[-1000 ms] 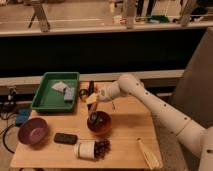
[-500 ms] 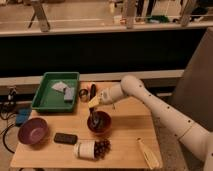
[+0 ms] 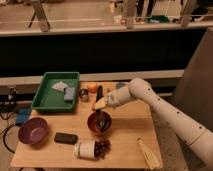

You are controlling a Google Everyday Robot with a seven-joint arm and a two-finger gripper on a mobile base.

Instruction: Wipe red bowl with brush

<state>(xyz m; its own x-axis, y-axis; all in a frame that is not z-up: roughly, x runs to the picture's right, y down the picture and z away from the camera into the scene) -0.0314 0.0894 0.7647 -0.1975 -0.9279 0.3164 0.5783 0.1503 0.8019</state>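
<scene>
The red bowl (image 3: 93, 123) sits near the middle of the wooden table. The brush (image 3: 99, 93) is a slim black stick standing nearly upright, with its lower end down inside the bowl. My gripper (image 3: 100, 104) is just above the bowl's far rim, shut on the brush around mid-handle. The arm reaches in from the right. The brush head is hard to make out inside the bowl.
A purple bowl (image 3: 33, 131) sits front left, with a flat black block (image 3: 65, 138) beside it. A green tray (image 3: 44, 100) is at the back left. A white cup with dark grapes (image 3: 92, 148) lies in front of the red bowl. A pale long object (image 3: 149, 154) lies front right.
My gripper has moved slightly right with the brush, keeping its lower end in the red bowl.
</scene>
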